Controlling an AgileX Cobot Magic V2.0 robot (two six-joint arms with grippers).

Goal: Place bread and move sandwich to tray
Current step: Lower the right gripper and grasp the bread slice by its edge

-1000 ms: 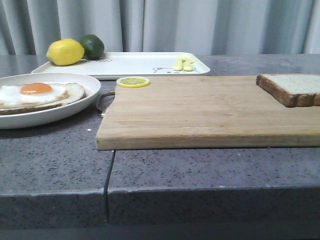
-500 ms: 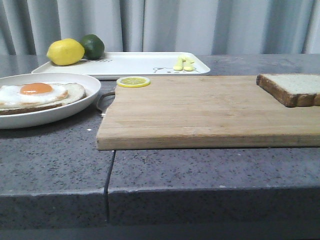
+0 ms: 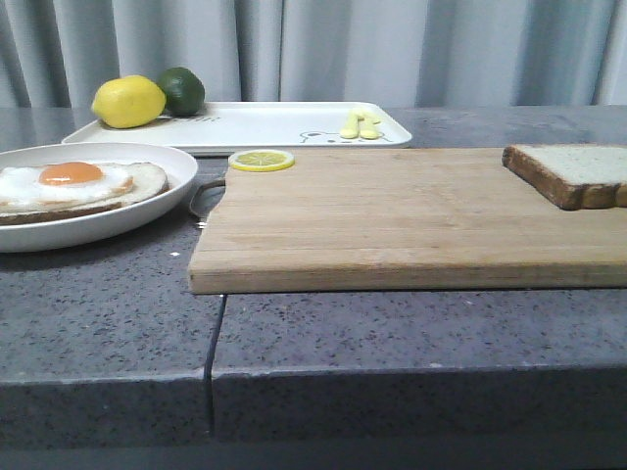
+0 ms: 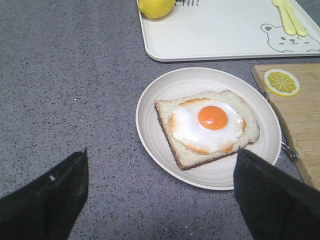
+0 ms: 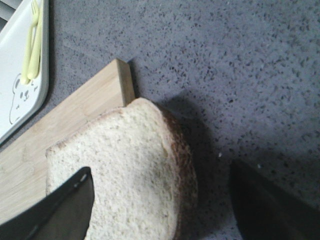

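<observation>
Between the spread fingers of the right gripper (image 5: 160,210), the bread (image 5: 125,170).

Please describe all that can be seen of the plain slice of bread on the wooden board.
The bread is one square slice with a pale, speckled crumb and a dark brown crust. It lies flat at the far right corner of the cutting board, one side hanging over the board's edge above the grey counter. Nothing lies on it. The right gripper is open above it, not touching.

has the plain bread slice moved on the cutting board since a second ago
No. The bread slice sits at the same far right corner of the cutting board.
</observation>
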